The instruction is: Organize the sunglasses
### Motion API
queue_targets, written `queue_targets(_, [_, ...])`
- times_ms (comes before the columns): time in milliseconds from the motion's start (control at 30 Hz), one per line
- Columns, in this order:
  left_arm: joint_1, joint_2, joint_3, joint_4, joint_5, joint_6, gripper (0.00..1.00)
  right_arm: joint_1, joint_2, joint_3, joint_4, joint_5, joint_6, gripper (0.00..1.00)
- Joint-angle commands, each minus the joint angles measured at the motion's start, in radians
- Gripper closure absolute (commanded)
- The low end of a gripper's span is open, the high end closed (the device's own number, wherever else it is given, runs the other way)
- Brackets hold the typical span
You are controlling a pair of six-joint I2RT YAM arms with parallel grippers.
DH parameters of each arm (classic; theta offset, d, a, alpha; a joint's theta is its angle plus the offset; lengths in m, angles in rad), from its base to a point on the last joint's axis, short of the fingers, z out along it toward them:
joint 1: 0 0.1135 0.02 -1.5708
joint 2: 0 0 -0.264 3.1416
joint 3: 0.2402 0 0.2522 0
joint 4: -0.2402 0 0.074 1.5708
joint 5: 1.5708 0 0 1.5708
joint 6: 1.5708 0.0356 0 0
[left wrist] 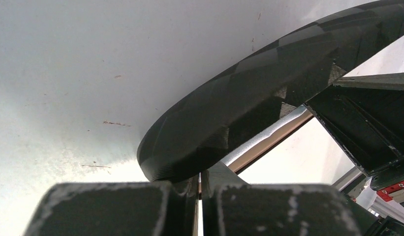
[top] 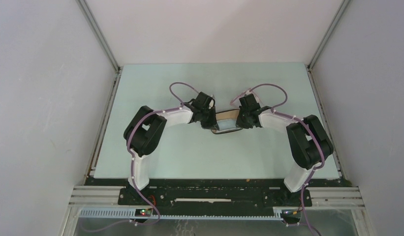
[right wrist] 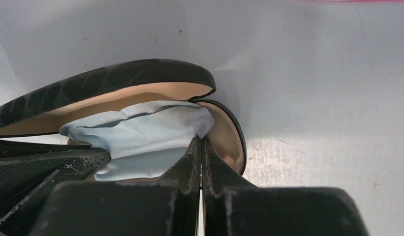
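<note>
Two clenched sets of fingers, left gripper (left wrist: 200, 178) and right gripper (right wrist: 200, 146), at the open case (right wrist: 116, 81) with cloth (right wrist: 140, 140) inside; lid-closing likely next, sunglasses unseen.

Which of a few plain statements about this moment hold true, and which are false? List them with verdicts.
1. The black checker-textured case is open, with its tan lining showing. True.
2. A light blue cloth sits inside it. True.
3. The right gripper is spread wide. False: its fingers are pressed together at the case's rim.
4. The left gripper hangs at the left edge of the table. False: it is at the case's left end, mid-table, opposite the right gripper.
</note>
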State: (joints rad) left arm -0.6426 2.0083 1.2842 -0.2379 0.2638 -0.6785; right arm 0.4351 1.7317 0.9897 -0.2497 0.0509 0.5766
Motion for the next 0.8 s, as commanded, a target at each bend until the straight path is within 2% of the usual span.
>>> queue_targets(0, [-0.01, -0.04, -0.045, -0.043, -0.046, 0.045, 1.0, -0.005, -0.012, -0.009, 0.002, 0.045, -0.02, 1.0])
queue_targets(767, [-0.038, -0.098, -0.086, -0.093, -0.091, 0.065, 1.0, 0.022, -0.096, -0.083, -0.009, 0.121, 0.0, 1.0])
